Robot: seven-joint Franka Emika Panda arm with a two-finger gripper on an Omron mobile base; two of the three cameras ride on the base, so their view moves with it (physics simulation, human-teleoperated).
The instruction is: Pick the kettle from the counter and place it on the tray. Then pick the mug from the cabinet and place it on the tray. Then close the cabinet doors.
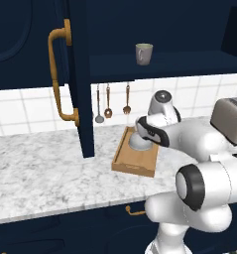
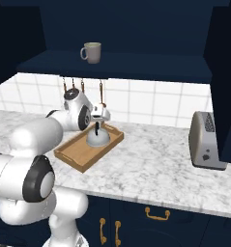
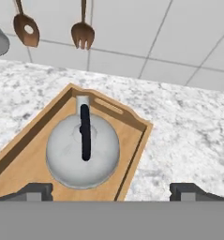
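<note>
Kettle (image 3: 83, 157) sits upright inside the tray (image 3: 24, 161), at the end nearer the tiled wall, spout toward that wall and black handle arching over the dome. Tray rests on the marbled tabletop (image 1: 40, 168), set at an angle to its front edge, just below the open cabinet (image 2: 136, 29). Jaws (image 3: 111, 190) hang directly above the kettle, spread wide and holding nothing; the two dark fingertips (image 3: 36, 191) stand well apart on either side of the kettle, clear of it. In the right base view the gripper (image 2: 98, 116) is above the kettle (image 2: 98, 137) with no visible gap over the handle; in the left base view the arm's wrist covers most of the kettle (image 1: 139, 144), and only its pale lower body shows in the tray (image 1: 132, 163). Mug (image 1: 144, 53) stands upright on the cabinet shelf (image 1: 164, 64), handle to the left as seen from the right base view (image 2: 91, 52), well above the tray (image 2: 71, 157). Left cabinet door (image 1: 65, 74) stands open, edge-on to the camera, brass handle (image 1: 58, 79) facing left; right door (image 2: 225, 82) is open too. Four utensils (image 1: 110, 104) hang on the tiles under the shelf. Toaster (image 2: 206, 141) sits on the tabletop well right of the tray.
</note>
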